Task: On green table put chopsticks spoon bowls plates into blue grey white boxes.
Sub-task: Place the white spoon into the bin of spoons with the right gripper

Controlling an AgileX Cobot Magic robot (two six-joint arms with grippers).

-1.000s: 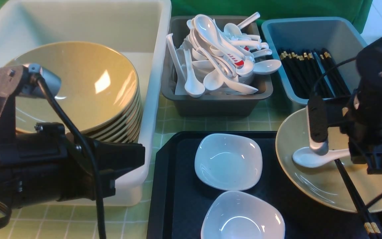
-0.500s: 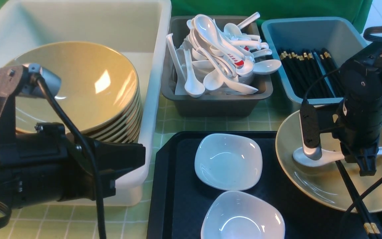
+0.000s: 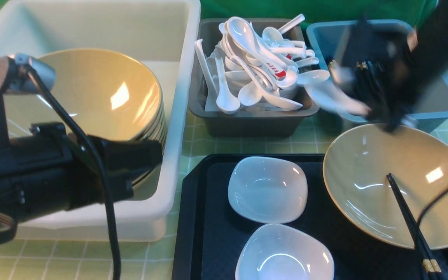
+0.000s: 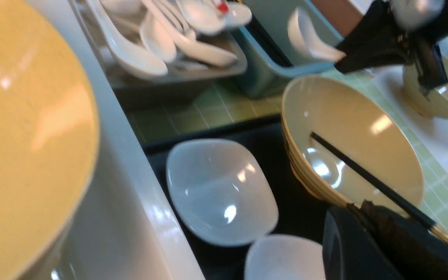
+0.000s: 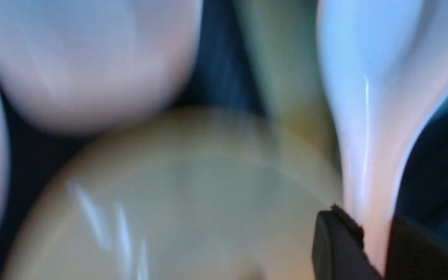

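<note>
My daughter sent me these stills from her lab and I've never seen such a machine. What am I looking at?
It's a robot with two black arms, each ending in a gripper. The front view looks forward from between the arms; the other two come from cameras on its wrists, so a gripper's fingertips poke into each.

A green cloth covers the table. On it a black tray holds two small white dishes and a wide tan bowl with black chopsticks across it. Around it stand a white tub with stacked tan bowls, a grey one full of white spoons, and a blue one with more chopsticks.

The right gripper is holding a white spoon; the left gripper is shut and holds nothing.
</note>
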